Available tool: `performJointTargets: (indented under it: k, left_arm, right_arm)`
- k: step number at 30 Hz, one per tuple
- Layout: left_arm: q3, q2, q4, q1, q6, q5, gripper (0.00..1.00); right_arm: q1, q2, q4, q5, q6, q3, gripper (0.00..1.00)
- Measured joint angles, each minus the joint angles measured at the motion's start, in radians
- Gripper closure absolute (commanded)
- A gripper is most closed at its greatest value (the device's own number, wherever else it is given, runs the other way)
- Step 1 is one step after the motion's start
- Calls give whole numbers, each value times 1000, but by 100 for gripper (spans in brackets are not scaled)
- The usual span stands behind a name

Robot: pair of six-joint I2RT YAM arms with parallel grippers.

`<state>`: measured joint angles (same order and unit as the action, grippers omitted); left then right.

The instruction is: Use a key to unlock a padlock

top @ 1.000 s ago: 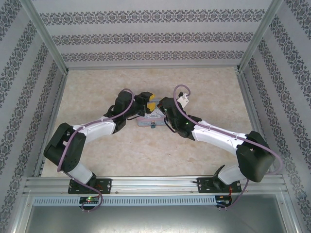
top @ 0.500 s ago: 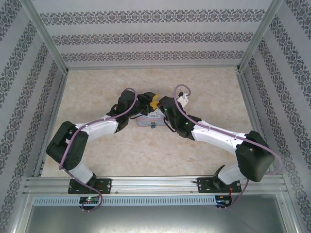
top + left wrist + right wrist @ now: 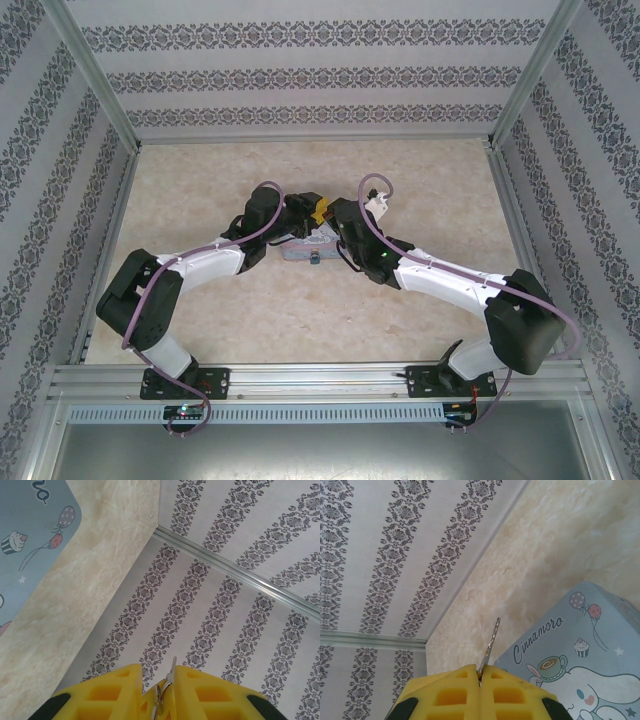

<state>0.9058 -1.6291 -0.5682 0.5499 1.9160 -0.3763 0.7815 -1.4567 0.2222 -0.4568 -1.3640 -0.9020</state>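
Observation:
My right gripper is shut on the key, whose thin toothed blade sticks out past the yellow fingertips. My left gripper has its tips a narrow gap apart. A small metal ring with a thin silvery blade sits between them, lying against the right-hand finger. From above, the left gripper and the right gripper nearly touch over the back of the pale blue tin. A tiny dark thing at the tin's front edge looks like the padlock.
The cartoon tin lies mid-table beneath both wrists, and its corner shows in the left wrist view. Patterned walls with aluminium posts close in the marbled table on three sides. Bare table lies in front of the tin.
The left arm has eased to the right, bringing its gripper closer to the right one. Its jaws have narrowed. The right arm and the tin have stayed put.

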Motion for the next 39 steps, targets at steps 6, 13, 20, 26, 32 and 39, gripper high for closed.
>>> performJointTargets:
  k: [6,13,20,26,32,39]
  left_arm:
    - [0,0,2,0,0,11,83]
    - [0,0,8,0,-2,15,92]
    - [0,-9,14,1,-8,14,100]
    - [0,-13,15,-7,-96,9,100]
    - [30,-13,101,-36,-307,-23,100]
    - [178,-7,297,-55,-681,-103,100]
  right_arm:
    - [-1,0,3,0,-3,11,100]
    - [-7,0,19,0,-7,20,100]
    - [-13,0,22,1,-18,28,71]
    - [-69,54,-60,27,31,45,3]
    - [-244,169,-148,166,170,68,2]
    - [-391,179,-126,460,350,120,2]
